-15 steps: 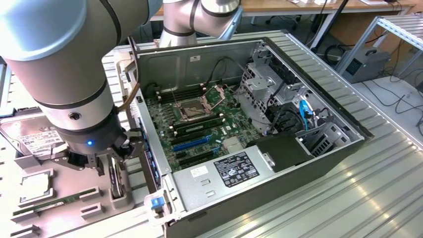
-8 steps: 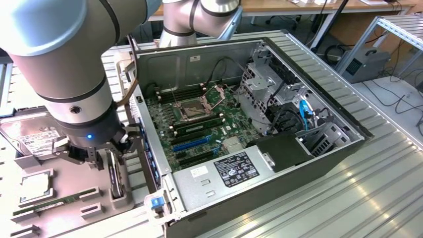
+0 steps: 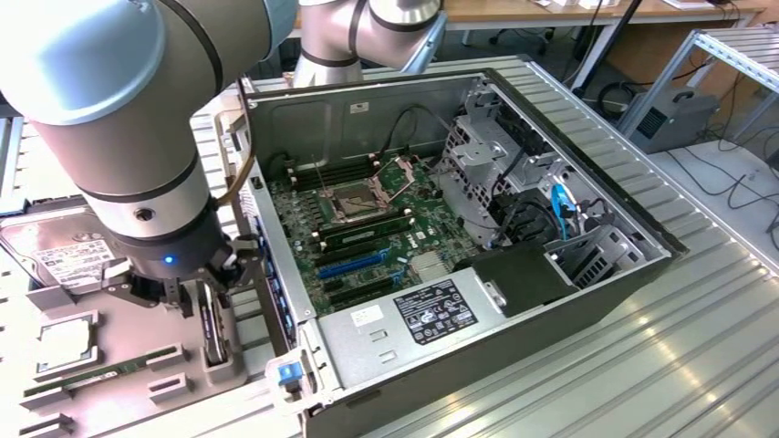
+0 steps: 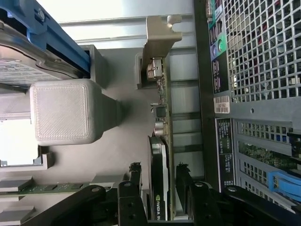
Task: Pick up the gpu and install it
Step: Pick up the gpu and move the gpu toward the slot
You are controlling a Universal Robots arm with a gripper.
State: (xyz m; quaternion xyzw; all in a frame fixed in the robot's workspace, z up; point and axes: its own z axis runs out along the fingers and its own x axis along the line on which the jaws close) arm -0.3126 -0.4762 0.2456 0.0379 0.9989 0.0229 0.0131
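**Exterior view: jaws apart, straddling the gpu in its tray slot**

- Computer case lies on its side with the side panel off, filling the middle and the exterior view's right. Motherboard exposed inside; power supply at the near end.
- Arm comes down on the exterior view's left, wrist pointing straight down over a grey tray that sits just beside the case.
- Hard drive with a white label lies flat in the tray, on the far side of the wrist from the case.
- gpu stands on its long edge in a tray slot, close to the case wall. The card sits in the slot, not lifted.
- Gripper is directly above the card.
- Wrist view: gripper has its jaws apart, the card's top edge running between them. One of the fingers is on the black fan-shroud side with a clear gap. The other is on the circuit-board side, very near; contact cannot be told.
- Silver bracket marks the card's end away from the jaws.
- Green memory stick stands on its long edge in the tray, apart from the card.
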